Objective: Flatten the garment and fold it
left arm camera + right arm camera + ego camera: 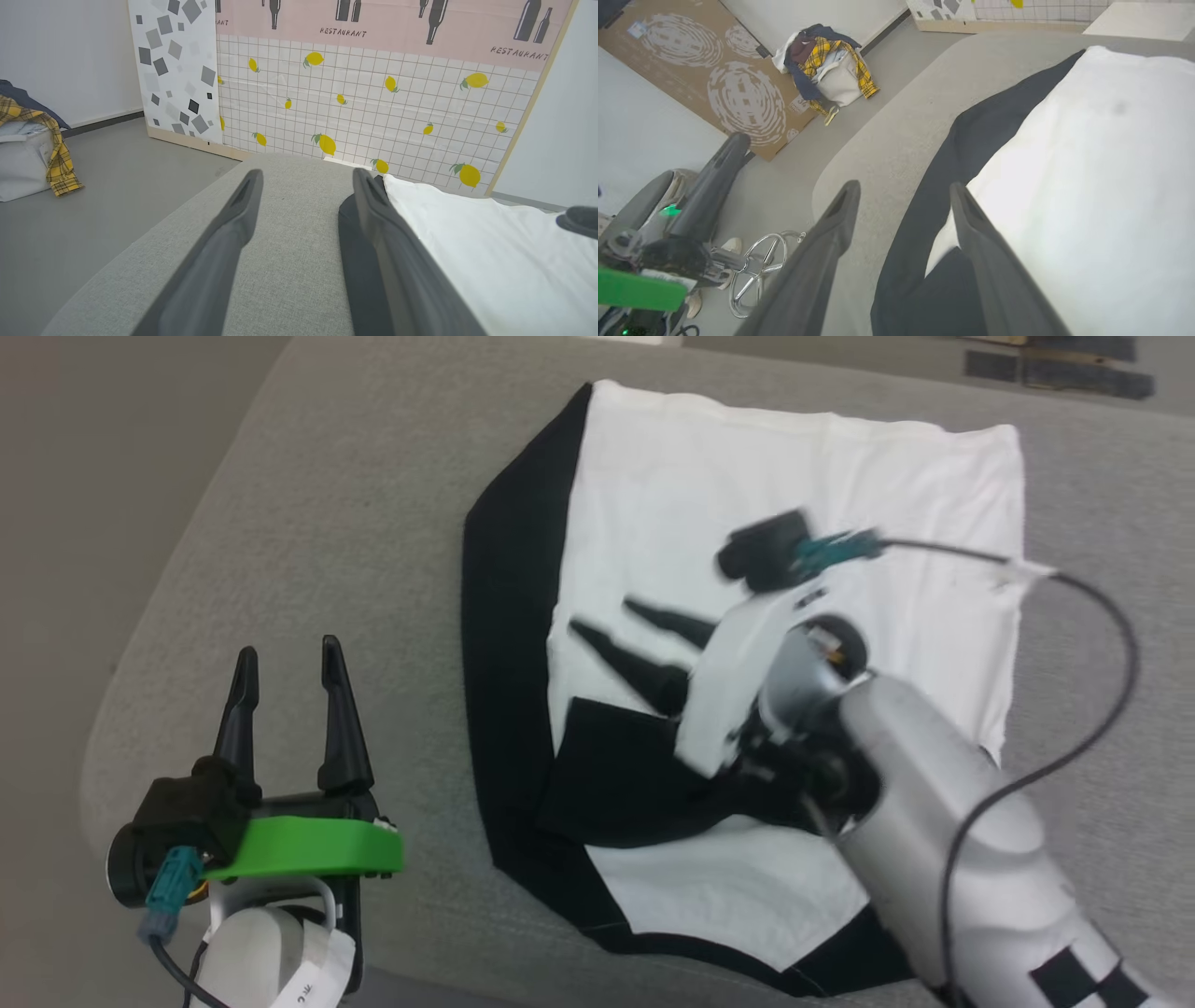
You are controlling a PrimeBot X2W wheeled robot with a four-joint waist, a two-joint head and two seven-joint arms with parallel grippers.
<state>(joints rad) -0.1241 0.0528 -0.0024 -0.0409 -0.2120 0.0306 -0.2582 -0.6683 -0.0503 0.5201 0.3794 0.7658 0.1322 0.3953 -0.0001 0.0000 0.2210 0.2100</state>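
Garment [794,476] is laid on the grey cushion [373,523], with its black sleeve [616,775] folded inward. Right gripper [602,616] is held over it, fingers apart, empty. Left gripper [288,649] is likewise spread, beside the garment. The sleeve should be smoothed flat before the next fold. Long axis is judged near-to-far, sleeve end nearest the robot.

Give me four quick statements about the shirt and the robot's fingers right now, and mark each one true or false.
1. The shirt lies on a grey cushion. True.
2. The left fingers pinch the shirt. False: they stand open over bare cushion beside it.
3. The right fingers are spread apart over the shirt's white part. True.
4. The shirt is all white. False: it has black sides and a black sleeve.
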